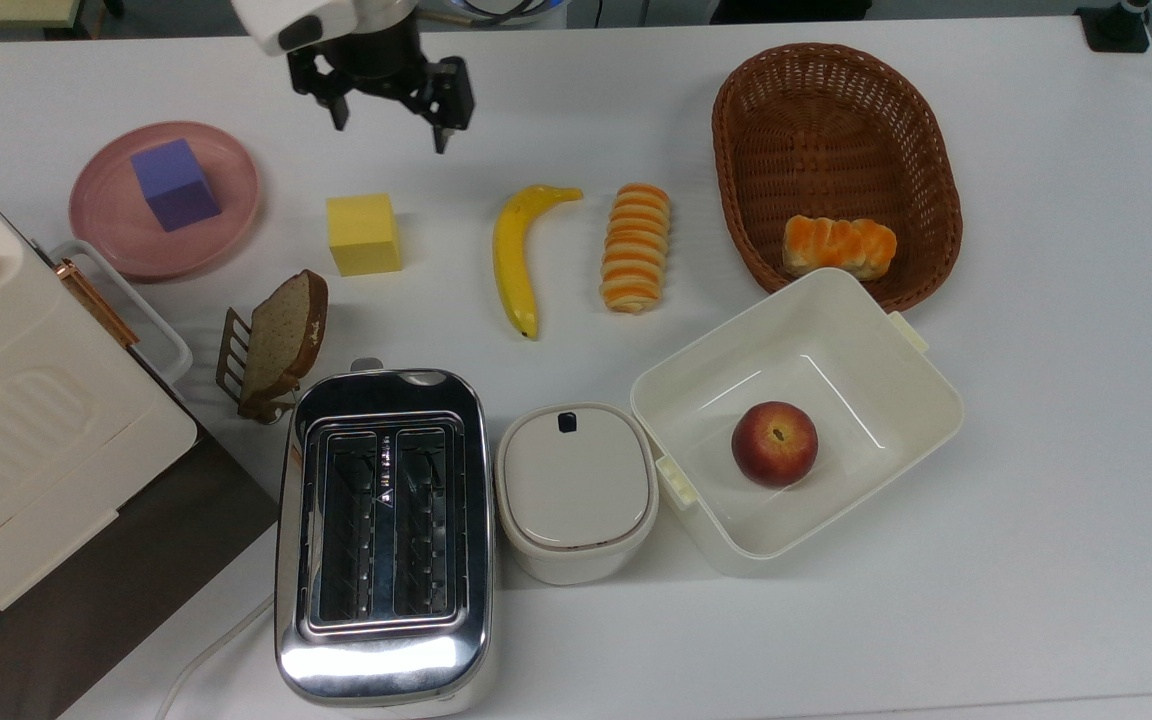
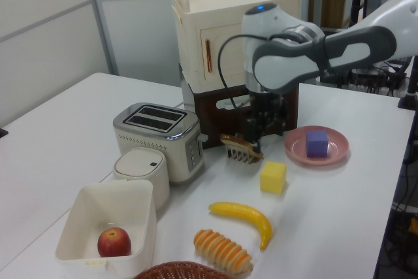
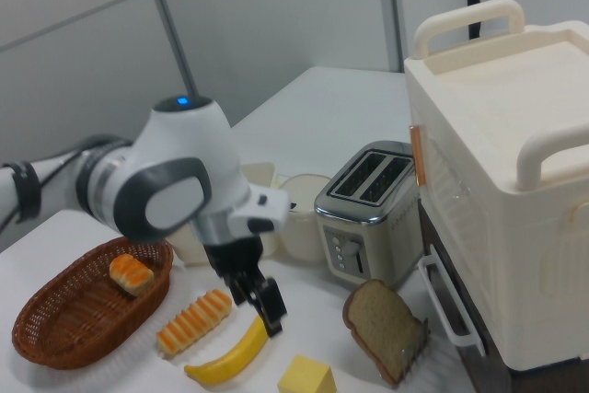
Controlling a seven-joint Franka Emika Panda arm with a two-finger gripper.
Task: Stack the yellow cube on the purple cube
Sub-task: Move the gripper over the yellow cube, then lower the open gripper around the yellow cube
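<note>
One white counter (image 1: 1036, 500) carries everything here. At the top view's left edge stands a large cream cabinet (image 1: 26, 440) with a handle on top, on a dark brown base. Next in size, a brown wicker basket (image 1: 926, 150) sits at the top view's upper right with an orange-striped bun (image 1: 839, 246) inside. Just below it is an open cream box (image 1: 896, 350) holding a red apple (image 1: 774, 443). A chrome two-slot toaster (image 1: 383, 535) stands at the bottom centre of the top view, with a lidded white container (image 1: 576, 492) between it and the box.

The robot arm (image 2: 313, 57), white and grey, reaches in from the top view's upper edge. Its gripper (image 1: 389, 115) hangs above bare counter, between the pink plate and the banana and above the yellow cube in the top view. The jaws are spread apart and hold nothing.

A round pink plate (image 1: 226, 215) lies at the top view's upper left, and the purple cube (image 1: 174, 184) sits on it. The yellow cube (image 1: 364, 233) rests on the counter just to the plate's right in the top view, apart from it. Further right lie a banana (image 1: 516, 255) and a striped bread roll (image 1: 635, 246), side by side. A slice of brown bread (image 1: 286, 335) stands in a small rack (image 1: 232, 350) between the yellow cube and the toaster.
</note>
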